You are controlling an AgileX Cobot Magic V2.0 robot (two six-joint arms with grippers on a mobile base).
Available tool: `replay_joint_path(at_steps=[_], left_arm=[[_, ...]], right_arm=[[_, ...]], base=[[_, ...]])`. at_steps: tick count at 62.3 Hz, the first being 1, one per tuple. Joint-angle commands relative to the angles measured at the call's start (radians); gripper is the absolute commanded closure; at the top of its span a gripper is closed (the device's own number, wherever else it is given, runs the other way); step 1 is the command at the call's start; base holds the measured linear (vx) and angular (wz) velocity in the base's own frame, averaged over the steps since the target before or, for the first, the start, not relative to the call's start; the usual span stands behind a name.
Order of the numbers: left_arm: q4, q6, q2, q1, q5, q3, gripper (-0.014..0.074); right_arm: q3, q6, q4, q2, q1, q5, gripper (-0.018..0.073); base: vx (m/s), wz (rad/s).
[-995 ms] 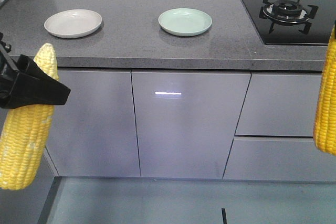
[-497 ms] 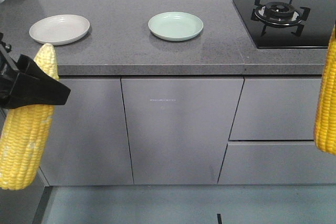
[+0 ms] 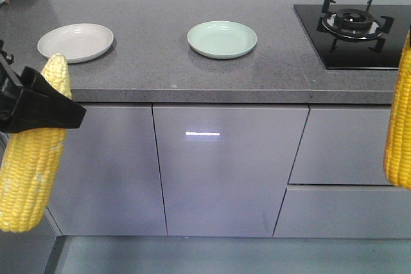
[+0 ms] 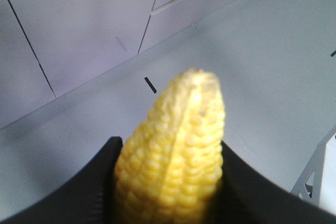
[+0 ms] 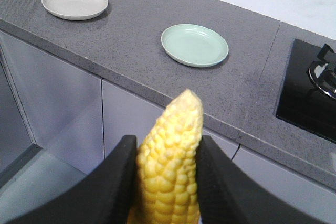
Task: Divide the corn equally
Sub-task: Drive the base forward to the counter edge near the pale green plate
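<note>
Grey speckled stone counter (image 3: 160, 68) runs across the front view above glossy pale lilac cabinet doors (image 3: 225, 171). On it sit a round off-white plate (image 3: 76, 42) at the left, a round pale green plate (image 3: 222, 39) near the middle, and a black glass gas hob (image 3: 353, 27) with a burner grate at the right. Against half a second ago, all three lie a little lower and further right in the picture, and a bright streak of reflected light shows again on the middle door.

The left fingers (image 3: 45, 104), black and wedge-shaped, are clamped on a bright yellow husked corn cob (image 3: 29, 171) that hangs upright in front of the cabinets, tapered tip up, at the same spot in the frame as before. The right fingers (image 5: 115, 182) press on both sides of a second yellow cob (image 5: 170, 171). In the front view only its edge shows at the right border, unmoved. Both cobs are in the air, off the counter.
</note>
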State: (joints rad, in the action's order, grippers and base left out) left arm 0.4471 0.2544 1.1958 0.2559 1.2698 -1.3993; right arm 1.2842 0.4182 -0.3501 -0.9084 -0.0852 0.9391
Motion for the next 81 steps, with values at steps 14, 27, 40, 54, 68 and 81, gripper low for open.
replay_joint_path(at_steps=[14, 27, 40, 54, 68, 81], left_arm=[[0.038, 0.001, -0.027, 0.003, -0.045, -0.023, 0.0603], [0.038, 0.001, -0.027, 0.003, -0.045, -0.023, 0.0603], [0.038, 0.001, -0.027, 0.003, -0.045, -0.023, 0.0603], [0.038, 0.001, -0.027, 0.003, -0.045, -0.023, 0.0603], [0.038, 0.001, -0.027, 0.003, -0.045, -0.023, 0.0603], [0.038, 0.001, -0.027, 0.003, -0.045, -0.023, 0.0603]], right_arm=[[0.025, 0.007, -0.02, 0.003, 0.006, -0.074, 0.0564], [0.025, 0.007, -0.02, 0.003, 0.006, -0.074, 0.0564], [0.025, 0.007, -0.02, 0.003, 0.006, -0.073, 0.0564], [0.025, 0.007, -0.02, 0.003, 0.006, -0.073, 0.0564], [0.025, 0.007, -0.02, 0.003, 0.006, -0.073, 0.0564], [0.025, 0.007, -0.02, 0.003, 0.006, -0.073, 0.0564]], base=[[0.1, 0.06], [0.1, 0.01], [0.09, -0.01], [0.08, 0.01], [0.07, 0.0], [0.05, -0.01]])
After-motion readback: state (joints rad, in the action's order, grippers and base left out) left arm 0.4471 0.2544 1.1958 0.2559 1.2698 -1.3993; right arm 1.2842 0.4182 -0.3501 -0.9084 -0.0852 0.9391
